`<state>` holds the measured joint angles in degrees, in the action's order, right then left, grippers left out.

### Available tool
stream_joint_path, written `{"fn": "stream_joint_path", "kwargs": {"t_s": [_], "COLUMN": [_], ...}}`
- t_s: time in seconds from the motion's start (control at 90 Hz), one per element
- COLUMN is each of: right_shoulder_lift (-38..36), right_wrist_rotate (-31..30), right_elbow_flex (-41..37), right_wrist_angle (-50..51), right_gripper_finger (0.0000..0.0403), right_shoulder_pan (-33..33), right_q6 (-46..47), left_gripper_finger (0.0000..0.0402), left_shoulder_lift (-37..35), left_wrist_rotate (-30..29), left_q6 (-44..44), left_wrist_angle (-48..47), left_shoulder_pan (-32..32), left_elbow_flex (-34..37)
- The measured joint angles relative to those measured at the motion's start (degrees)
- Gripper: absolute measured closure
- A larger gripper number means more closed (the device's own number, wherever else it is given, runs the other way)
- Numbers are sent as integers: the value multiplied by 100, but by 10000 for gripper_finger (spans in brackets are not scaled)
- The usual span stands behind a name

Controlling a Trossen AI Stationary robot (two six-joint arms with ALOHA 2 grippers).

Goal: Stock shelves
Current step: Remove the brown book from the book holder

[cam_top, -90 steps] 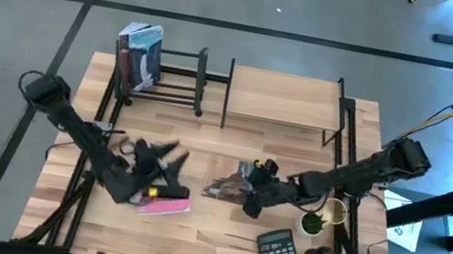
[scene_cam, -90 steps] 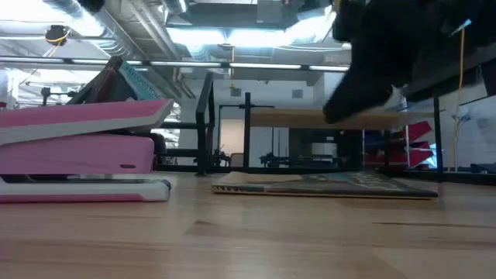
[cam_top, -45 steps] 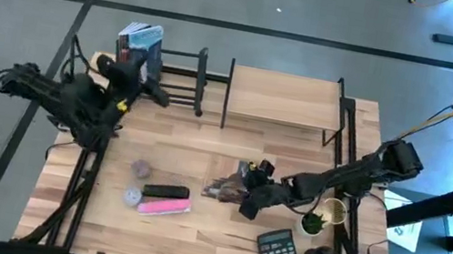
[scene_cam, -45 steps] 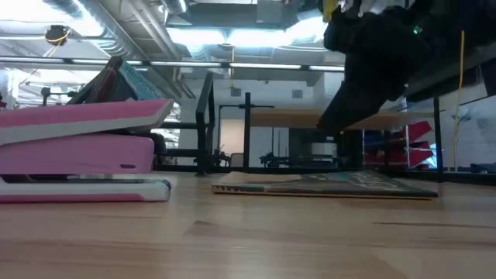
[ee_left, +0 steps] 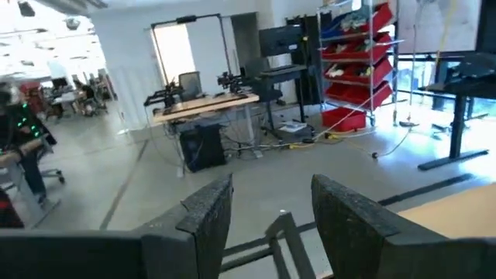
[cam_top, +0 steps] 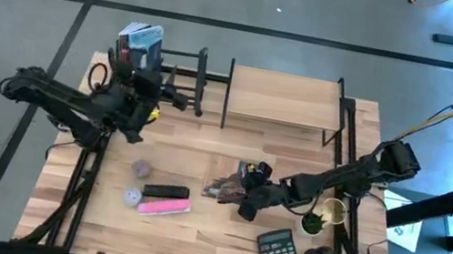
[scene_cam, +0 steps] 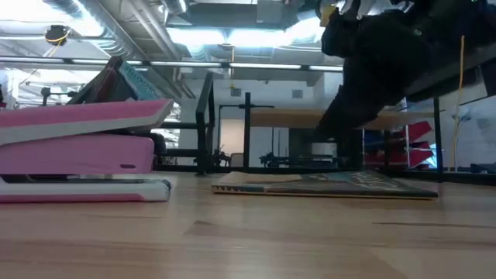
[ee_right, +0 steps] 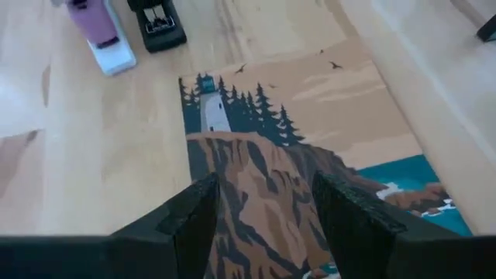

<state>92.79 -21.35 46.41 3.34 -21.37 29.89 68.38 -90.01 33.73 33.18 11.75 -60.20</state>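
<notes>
Shelves (cam_top: 284, 100) untouched; right gripper (cam_top: 246, 188) hovers open above book (ee_right: 310, 163)

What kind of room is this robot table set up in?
Probably an open workshop or lab. Bare ducts run under the ceiling, a red rack of parts bins stands by the wall, and work desks with equipment stand on a bare floor.

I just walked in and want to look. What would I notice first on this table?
Probably the bright pink stapler near the table's front left. Then the lighthouse picture book lying flat in the middle, with the right claw open just above it. The left claw is open too, up by the black rack holding books.
</notes>
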Motion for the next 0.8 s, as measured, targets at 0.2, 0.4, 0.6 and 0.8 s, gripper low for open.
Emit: {"fn": "stream_joint_path", "kwargs": {"t_s": [0.2, 0.4, 0.6, 0.8], "right_shoulder_lift": [0, 0, 0, 0], "right_wrist_rotate": [14, 89, 95, 101], "right_elbow_flex": [0, 0, 0, 0], "right_wrist_angle": [-29, -31, -33, -40], "right_gripper_finger": [208, 208, 208, 208], "right_shoulder_pan": [-4, -4, -2, -2], "right_q6": [0, -14, -20, -22], "left_gripper_finger": [243, 243, 243, 243], "left_shoulder_lift": [-68, -129, -102, -264], "left_wrist_rotate": [-1, 1, 227, 3945], "left_q6": [-869, -1543, -2630, -6990], "left_wrist_angle": [-54, -109, -1392, -5216], "left_shoulder_pan": [-105, 21, 606, -55], "left_elbow_flex": [2, 2, 0, -2]}}
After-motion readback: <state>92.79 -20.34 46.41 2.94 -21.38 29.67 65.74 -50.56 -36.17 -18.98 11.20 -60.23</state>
